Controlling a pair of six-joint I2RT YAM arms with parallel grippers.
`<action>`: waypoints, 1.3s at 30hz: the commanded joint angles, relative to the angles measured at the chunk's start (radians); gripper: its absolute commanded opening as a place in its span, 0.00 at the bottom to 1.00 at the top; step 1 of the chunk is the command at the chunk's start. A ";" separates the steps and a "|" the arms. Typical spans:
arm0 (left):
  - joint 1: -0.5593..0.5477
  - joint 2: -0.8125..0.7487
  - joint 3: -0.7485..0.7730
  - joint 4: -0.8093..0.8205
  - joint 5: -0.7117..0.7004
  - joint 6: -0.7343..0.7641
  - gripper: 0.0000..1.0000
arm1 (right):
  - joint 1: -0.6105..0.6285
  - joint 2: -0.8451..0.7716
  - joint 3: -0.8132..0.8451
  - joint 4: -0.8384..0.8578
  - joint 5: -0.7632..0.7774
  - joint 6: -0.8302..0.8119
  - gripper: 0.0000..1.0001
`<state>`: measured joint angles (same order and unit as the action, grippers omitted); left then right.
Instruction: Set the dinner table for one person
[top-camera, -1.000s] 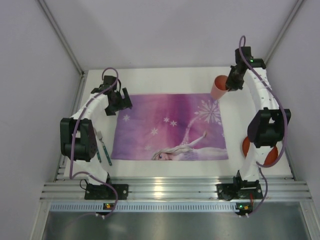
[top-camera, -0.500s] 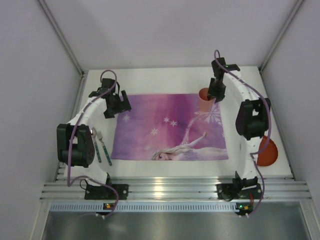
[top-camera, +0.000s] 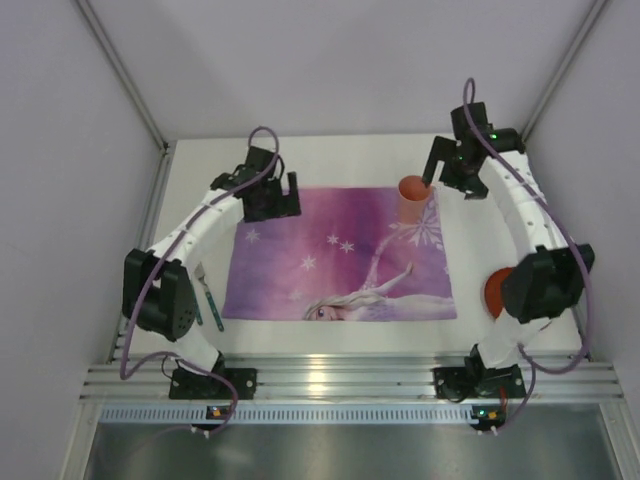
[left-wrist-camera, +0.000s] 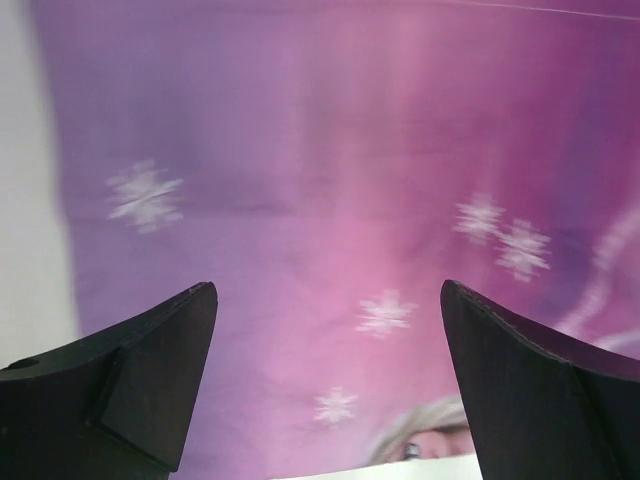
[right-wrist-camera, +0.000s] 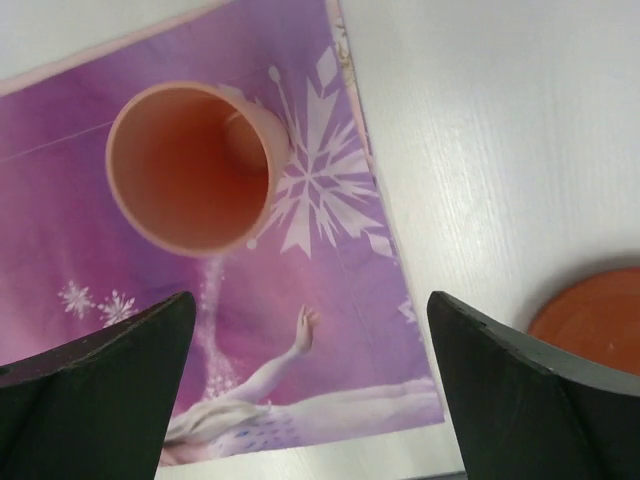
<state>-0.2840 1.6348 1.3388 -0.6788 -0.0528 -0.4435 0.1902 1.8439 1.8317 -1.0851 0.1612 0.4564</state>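
The dinner table (top-camera: 330, 335) is a white top with a purple snowflake placemat (top-camera: 335, 255) in its middle. An orange cup (top-camera: 412, 198) stands upright on the placemat's far right corner, and the right wrist view shows the cup (right-wrist-camera: 190, 165) from above, empty. My right gripper (top-camera: 440, 165) hangs open just right of the cup and apart from it, and its fingertips (right-wrist-camera: 310, 300) hold nothing. My left gripper (top-camera: 288, 192) is open over the placemat's far left part, and between its fingers (left-wrist-camera: 327, 290) only placemat (left-wrist-camera: 330, 150) shows.
A red plate (top-camera: 496, 295) lies on the table right of the placemat, half hidden by the right arm; its rim (right-wrist-camera: 595, 320) shows in the right wrist view. A green-handled fork (top-camera: 212, 300) lies left of the placemat beside the left arm. A ribbed aluminium rail (top-camera: 340, 380) runs along the near edge.
The right gripper set the cup down on the placemat's far right corner, opened and drew back to the right. The left gripper moved right, over the placemat.
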 joint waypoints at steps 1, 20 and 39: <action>-0.214 0.036 0.157 -0.008 -0.013 -0.015 0.99 | -0.017 -0.326 -0.101 -0.059 0.090 0.059 1.00; -0.725 0.041 0.203 -0.022 -0.059 -0.273 0.98 | -0.337 -0.735 -0.959 0.129 -0.057 0.076 1.00; -0.728 -0.677 -0.369 -0.200 -0.372 -0.589 0.99 | -0.428 -0.108 -0.867 0.350 0.020 0.005 0.42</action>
<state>-1.0096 0.9939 1.0031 -0.8341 -0.3550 -0.9718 -0.2314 1.6558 0.9668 -0.8200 0.1497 0.4641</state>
